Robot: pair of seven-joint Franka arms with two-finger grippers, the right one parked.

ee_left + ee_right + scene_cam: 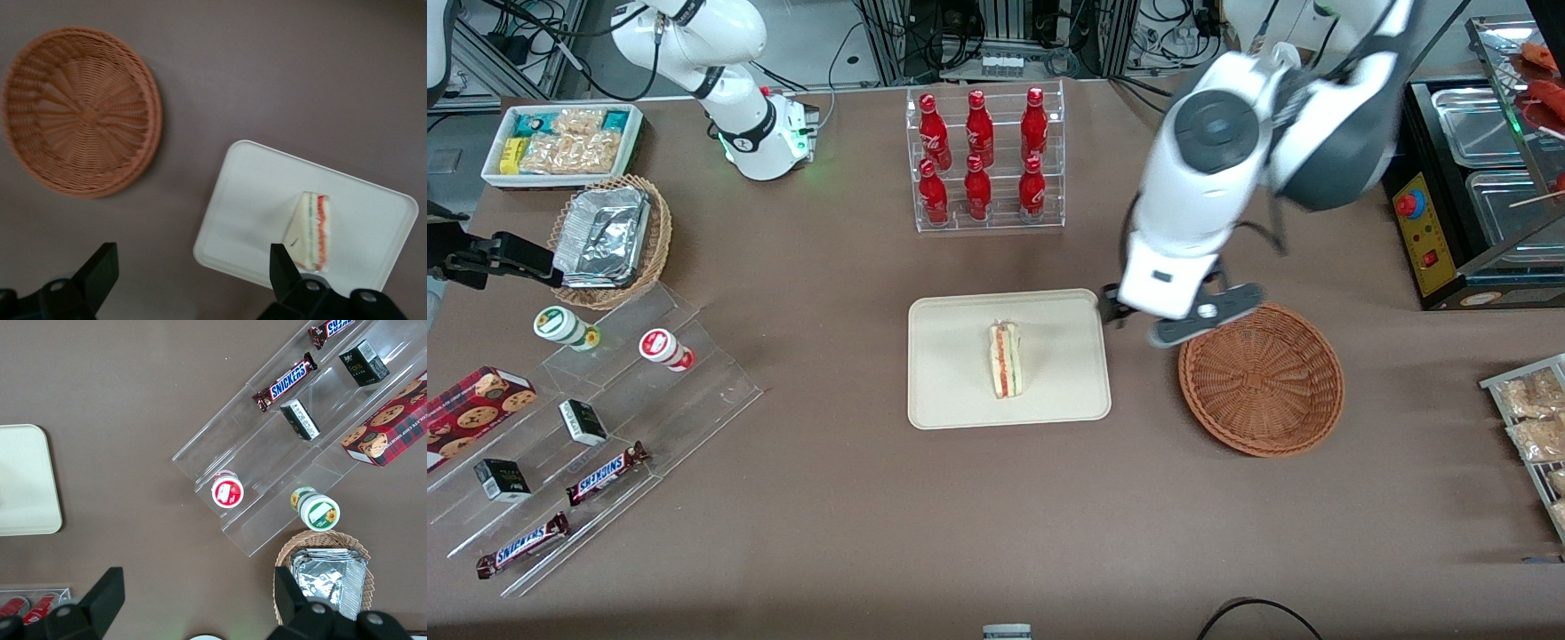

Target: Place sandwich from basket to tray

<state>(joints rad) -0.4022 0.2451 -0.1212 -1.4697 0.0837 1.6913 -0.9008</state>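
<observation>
The sandwich (1005, 360) (312, 231), a pale wedge with red and green stripes, lies in the middle of the cream tray (951, 391) (253, 200). The reddish-brown woven basket (1261, 380) (80, 110) stands empty beside the tray, toward the working arm's end. My gripper (1129, 324) (193, 263) hangs above the table between the tray's corner and the basket, farther from the front camera than the basket. It is open, with nothing between its black fingers (101, 267).
A clear rack of red bottles (985, 160) stands farther from the front camera than the tray. A black appliance (1467, 196) and snack packs (1534, 418) lie toward the working arm's end. Acrylic shelves with candy bars (596, 418) and a foil-tray basket (609, 240) lie toward the parked arm's end.
</observation>
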